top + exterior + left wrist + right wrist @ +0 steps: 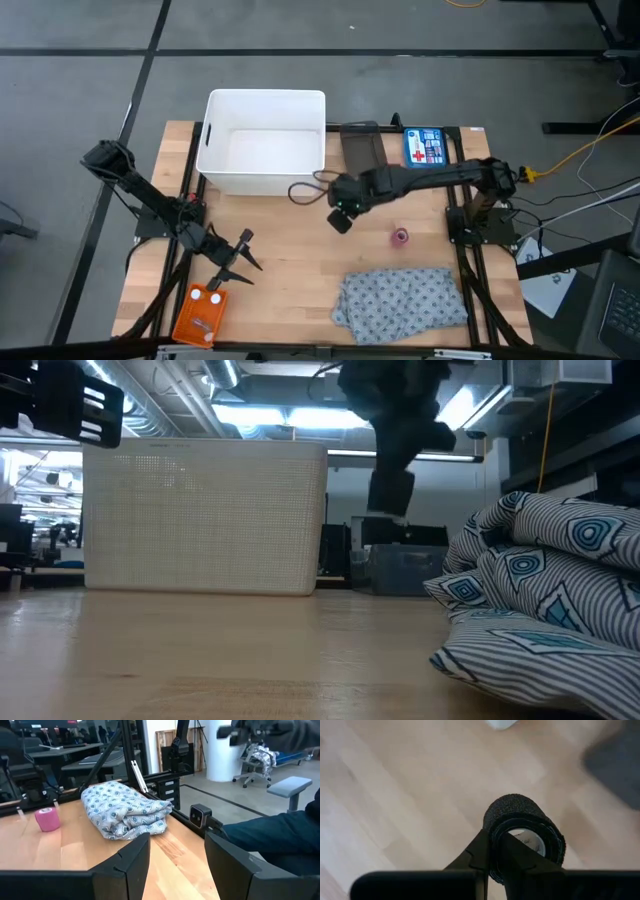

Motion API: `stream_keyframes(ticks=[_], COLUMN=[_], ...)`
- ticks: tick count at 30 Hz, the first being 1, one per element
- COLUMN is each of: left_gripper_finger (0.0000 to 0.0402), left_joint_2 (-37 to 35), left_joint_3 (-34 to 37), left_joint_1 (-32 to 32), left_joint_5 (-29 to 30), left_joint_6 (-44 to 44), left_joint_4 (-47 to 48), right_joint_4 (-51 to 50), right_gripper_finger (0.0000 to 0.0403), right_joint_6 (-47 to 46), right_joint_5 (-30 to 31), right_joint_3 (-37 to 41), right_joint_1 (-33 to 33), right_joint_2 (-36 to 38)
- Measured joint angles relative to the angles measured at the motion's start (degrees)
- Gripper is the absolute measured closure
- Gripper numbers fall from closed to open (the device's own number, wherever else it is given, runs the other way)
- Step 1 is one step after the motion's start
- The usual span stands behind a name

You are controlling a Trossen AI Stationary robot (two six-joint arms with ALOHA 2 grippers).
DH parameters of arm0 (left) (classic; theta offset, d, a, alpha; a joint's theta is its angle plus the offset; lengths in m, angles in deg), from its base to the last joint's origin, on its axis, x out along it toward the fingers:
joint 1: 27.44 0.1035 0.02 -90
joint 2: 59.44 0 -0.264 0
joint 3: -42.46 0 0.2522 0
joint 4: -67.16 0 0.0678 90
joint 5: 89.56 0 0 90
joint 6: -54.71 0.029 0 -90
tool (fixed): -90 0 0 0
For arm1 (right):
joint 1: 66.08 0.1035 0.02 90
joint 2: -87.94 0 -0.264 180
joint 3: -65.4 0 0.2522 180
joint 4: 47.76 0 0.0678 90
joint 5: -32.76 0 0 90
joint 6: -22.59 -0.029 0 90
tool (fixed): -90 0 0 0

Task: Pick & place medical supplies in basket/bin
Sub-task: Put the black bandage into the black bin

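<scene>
Currently my right gripper (492, 857) pinches the dark roll (525, 832) by its wall; I should carry it level to the basket (201, 314), left gripper (236, 260) spread beside it.

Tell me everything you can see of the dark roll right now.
The dark roll is a black roll of wrap with a rough, fabric-like outer surface and a pale core showing through its open end. The right gripper is shut on its wall, one finger outside and one inside the hole. It hangs clear above the bare wooden table, touching nothing else. From overhead the gripper holds it near the table's middle, in front of the white tub.
</scene>
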Motion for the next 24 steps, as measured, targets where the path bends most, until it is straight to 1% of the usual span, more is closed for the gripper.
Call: stream_keyframes(ticks=[4,10,15,24], left_gripper_finger=[0.0215,0.0215,0.0215,0.0215], left_joint_2=[0.00,0.00,0.00,0.00], left_joint_3=[-0.01,-0.01,-0.01,-0.01], left_joint_1=[0.00,0.00,0.00,0.00], left_joint_5=[0.00,0.00,0.02,0.07], left_joint_6=[-0.04,-0.82,-0.82,-0.86], left_joint_4=[0.21,0.23,0.23,0.10], right_joint_4=[-6.09,-11.94,-12.00,-10.77], right_gripper_finger=[0.0374,0.0374,0.0374,0.0374], right_joint_6=[1.26,3.16,4.88,12.13], right_joint_5=[1.43,1.59,2.67,2.45], right_joint_3=[-3.35,-3.93,-3.93,-3.93], right_joint_1=[-2.39,-6.63,-10.44,-20.78], right_joint_2=[0.00,0.00,0.00,0.00])
